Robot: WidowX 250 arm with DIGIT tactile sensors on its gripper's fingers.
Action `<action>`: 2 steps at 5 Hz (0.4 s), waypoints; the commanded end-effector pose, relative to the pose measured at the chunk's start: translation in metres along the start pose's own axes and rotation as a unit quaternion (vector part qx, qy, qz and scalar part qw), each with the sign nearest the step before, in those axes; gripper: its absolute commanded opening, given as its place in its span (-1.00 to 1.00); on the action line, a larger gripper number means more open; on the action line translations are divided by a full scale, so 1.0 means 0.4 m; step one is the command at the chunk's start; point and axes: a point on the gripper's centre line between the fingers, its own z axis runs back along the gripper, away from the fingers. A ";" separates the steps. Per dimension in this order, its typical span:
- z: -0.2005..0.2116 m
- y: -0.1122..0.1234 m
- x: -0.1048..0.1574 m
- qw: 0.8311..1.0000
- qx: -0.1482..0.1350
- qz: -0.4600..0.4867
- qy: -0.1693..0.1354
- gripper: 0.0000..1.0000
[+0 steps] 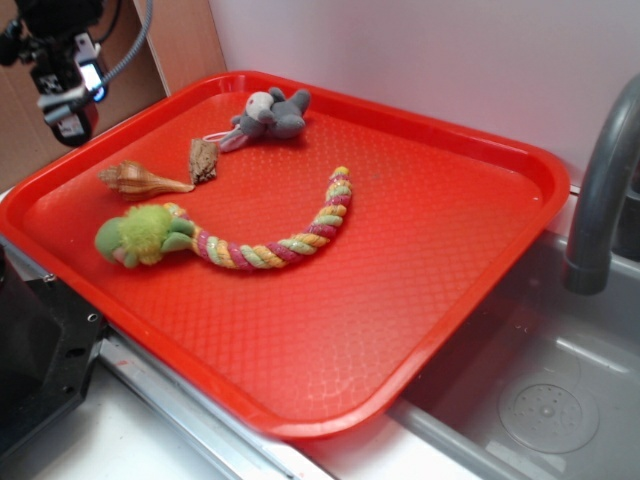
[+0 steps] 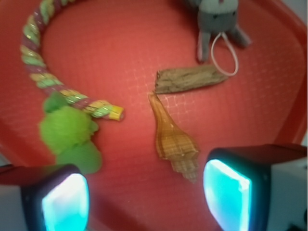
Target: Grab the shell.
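Observation:
The shell (image 1: 135, 179) is a tan-orange ribbed conch with a thin pointed tail, lying on the red tray (image 1: 420, 240) near its left edge. In the wrist view the shell (image 2: 172, 140) lies below me, its blunt end near the right finger (image 2: 228, 195) and its tail pointing away. My gripper (image 1: 70, 95) hangs above the tray's left rim, up and left of the shell. In the wrist view my gripper (image 2: 147, 199) is open and empty, with the glowing cyan pads wide apart.
A dark brown rough chunk (image 1: 204, 159) lies just past the shell's tail, also in the wrist view (image 2: 190, 79). A green and striped rope toy (image 1: 235, 235) lies in front. A grey plush (image 1: 268, 115) sits at the back. A grey faucet (image 1: 600, 200) and sink are on the right.

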 end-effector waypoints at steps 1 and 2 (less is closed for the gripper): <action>-0.100 0.058 -0.009 1.000 0.002 0.003 0.030 1.00; -0.141 0.079 -0.021 0.998 0.009 0.018 0.059 1.00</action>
